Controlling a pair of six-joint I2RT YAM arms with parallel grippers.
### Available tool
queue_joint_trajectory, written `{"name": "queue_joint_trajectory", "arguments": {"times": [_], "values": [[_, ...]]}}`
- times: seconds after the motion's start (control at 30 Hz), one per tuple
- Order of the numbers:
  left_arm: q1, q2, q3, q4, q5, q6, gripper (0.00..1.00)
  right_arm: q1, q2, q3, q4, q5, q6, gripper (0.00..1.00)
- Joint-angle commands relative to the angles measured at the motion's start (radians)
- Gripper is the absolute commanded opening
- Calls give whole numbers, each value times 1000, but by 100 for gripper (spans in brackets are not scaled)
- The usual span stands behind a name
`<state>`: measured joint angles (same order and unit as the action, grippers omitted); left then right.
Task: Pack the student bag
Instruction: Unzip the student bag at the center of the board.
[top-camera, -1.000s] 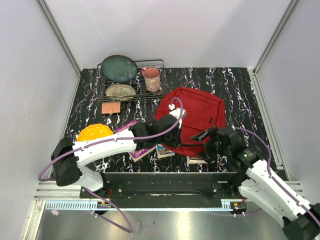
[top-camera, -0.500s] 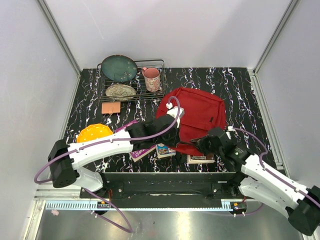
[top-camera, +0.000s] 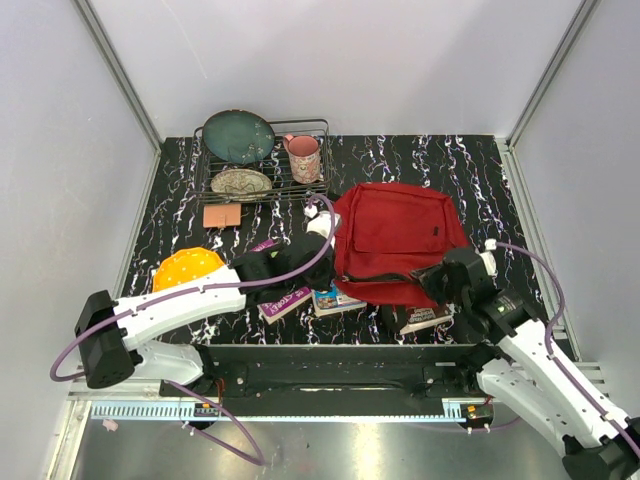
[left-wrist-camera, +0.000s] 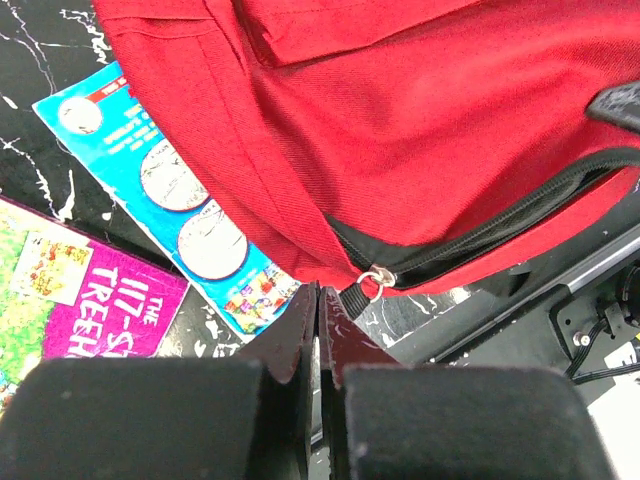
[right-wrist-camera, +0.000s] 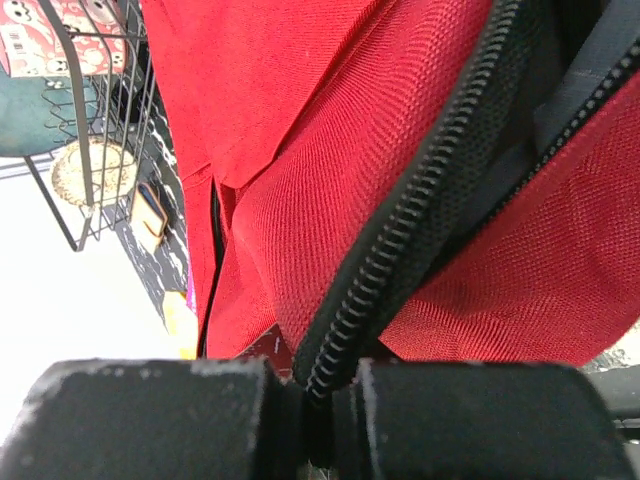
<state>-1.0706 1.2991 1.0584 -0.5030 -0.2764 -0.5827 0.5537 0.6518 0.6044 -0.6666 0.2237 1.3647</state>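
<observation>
The student bag (top-camera: 395, 235) is a dark-red backpack lying flat at the table's centre right, with its black zip (top-camera: 395, 279) gaping along the near edge. My left gripper (top-camera: 338, 278) sits at the bag's near left corner. In the left wrist view it (left-wrist-camera: 320, 300) is shut, and the black tab of the zip pull (left-wrist-camera: 372, 283) runs taut into its fingertips. My right gripper (top-camera: 437, 283) is at the bag's near right edge. In the right wrist view it (right-wrist-camera: 325, 385) is shut on the zip edge (right-wrist-camera: 400, 250) of the bag (right-wrist-camera: 300, 150).
A wire dish rack (top-camera: 262, 160) at the back left holds a green plate (top-camera: 238, 135), a pink mug (top-camera: 304, 158) and a small patterned plate (top-camera: 240, 182). An orange pad (top-camera: 222, 215) and a yellow disc (top-camera: 188, 266) lie left. Books (top-camera: 285, 302) (top-camera: 335, 300) (top-camera: 425, 320) lie along the bag's near edge.
My right gripper closed on the bag's zip edge and drew it right. The left arm pulled back to the left. The bag slid right and spread flatter.
</observation>
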Motion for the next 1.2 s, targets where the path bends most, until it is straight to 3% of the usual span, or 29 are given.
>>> {"name": "queue_joint_trajectory", "arguments": {"times": [0.0,0.2,0.33,0.37,0.5,0.67,0.8,0.93,1.17], "values": [[34,-73,-34,-101,-92,35,0,-142,37,107,-79,103,-231,0],[38,-60,-49,-65,-14,18,0,-195,101,170,-88,37,-361,4],[34,-28,-57,4,86,-17,0,-199,138,190,-93,-110,-380,37],[31,-21,-55,26,98,-20,0,-199,126,187,-94,-144,-371,60],[12,17,-32,47,117,-25,0,-198,19,123,-88,-299,-273,83],[-6,65,12,60,129,-14,0,-199,-189,-9,-99,-420,-95,97],[-14,86,34,64,144,-5,0,-198,-250,-48,-99,-561,-58,100],[-20,94,54,66,151,6,0,-198,-251,-18,-160,-572,-85,100],[-29,80,45,98,157,3,0,-195,-264,-75,-104,-497,45,100]]}}
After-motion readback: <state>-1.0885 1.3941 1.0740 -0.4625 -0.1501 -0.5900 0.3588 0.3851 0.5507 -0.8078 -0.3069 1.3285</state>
